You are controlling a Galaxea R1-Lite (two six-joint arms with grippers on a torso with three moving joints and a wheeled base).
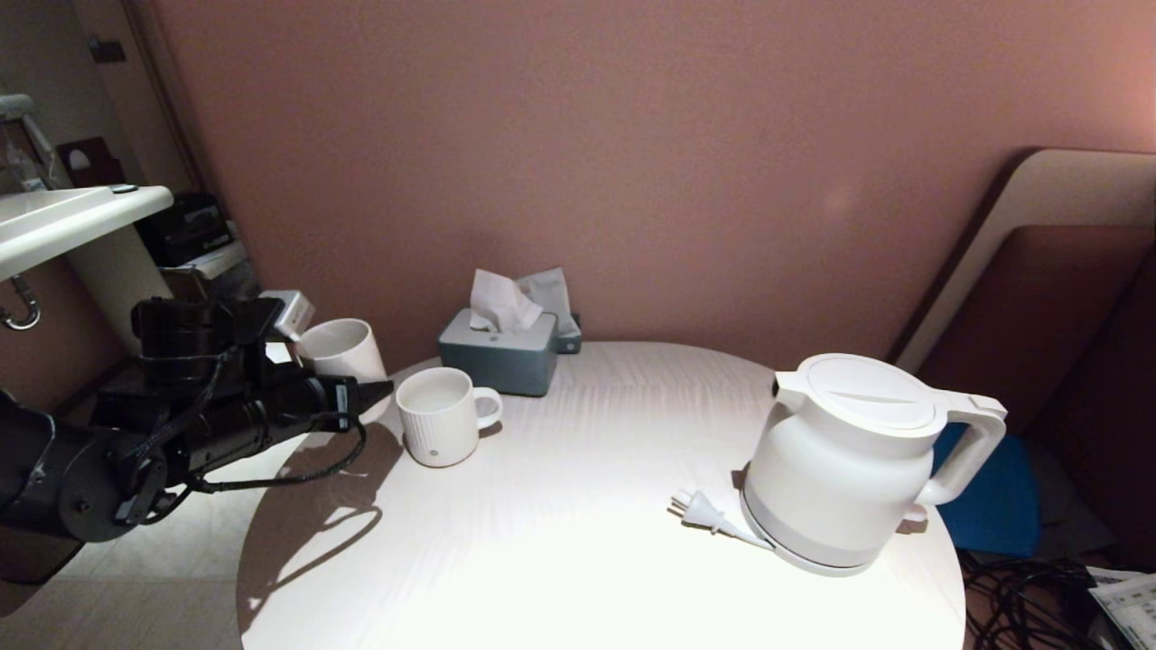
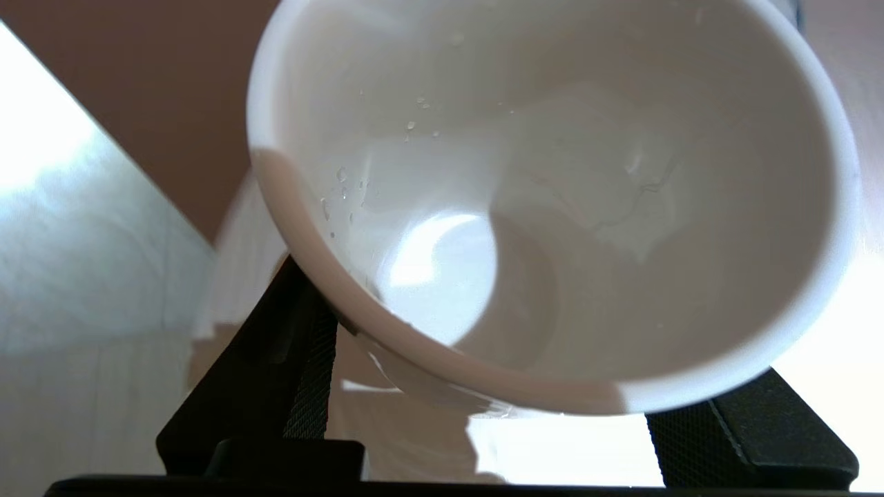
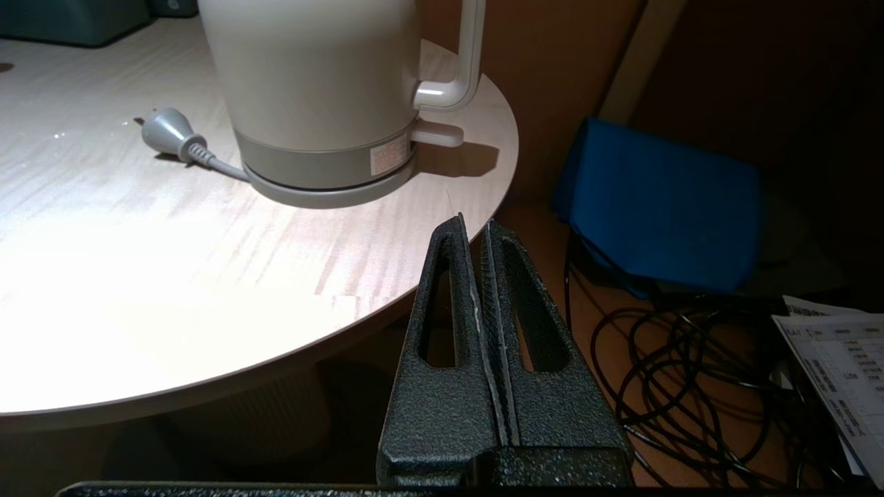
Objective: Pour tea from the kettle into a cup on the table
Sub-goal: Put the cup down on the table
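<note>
The plain white cup [image 1: 343,350] hangs tilted just off the far left edge of the round pale table [image 1: 578,551], with my left gripper [image 1: 350,384] shut on it. In the left wrist view the cup [image 2: 552,207] turns its mouth to the camera. Drops cling to its inner wall, and a black finger [image 2: 290,373] stands at each side. No pool of tea shows inside. The white kettle [image 1: 849,460] stands on its grey base at the table's right side. My right gripper [image 3: 476,224] is shut and empty, low beside the table's [image 3: 138,276] near right edge, short of the kettle [image 3: 318,76].
A ribbed white mug [image 1: 440,429] with a handle stands next to the held cup. Behind it is a grey tissue box [image 1: 498,354]. The base's plug [image 1: 700,510] lies left of the kettle. A blue object [image 3: 663,214] and cables [image 3: 690,373] lie on the floor at the right.
</note>
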